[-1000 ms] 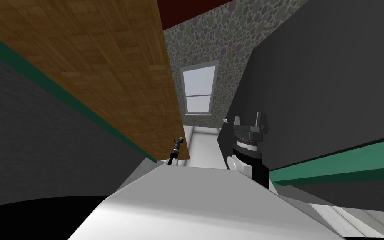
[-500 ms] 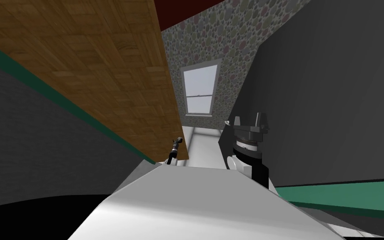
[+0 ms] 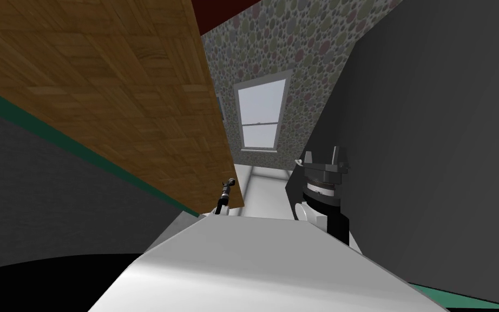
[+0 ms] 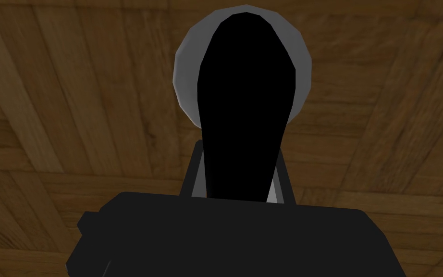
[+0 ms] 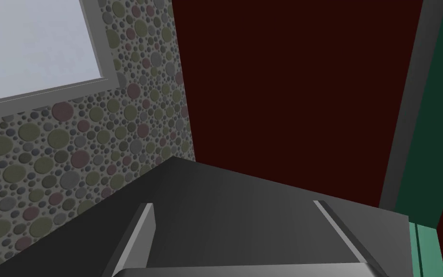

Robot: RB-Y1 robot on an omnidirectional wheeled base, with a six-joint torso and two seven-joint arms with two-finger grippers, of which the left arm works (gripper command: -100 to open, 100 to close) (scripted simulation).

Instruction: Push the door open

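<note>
Head and right wrist cameras both face the window (image 3: 259,111); the left wrist camera sits close against the wooden door (image 4: 71,96).

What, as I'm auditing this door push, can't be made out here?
- Head view: the left gripper is too small for detail.
- Left wrist view: the handle is a flat black shape that hides most of its grey plate.
- Head view: the door hides what lies behind it, and the picture's edge cuts off its far side.
- Head view: whether the right gripper touches the grey wall is unclear.
</note>
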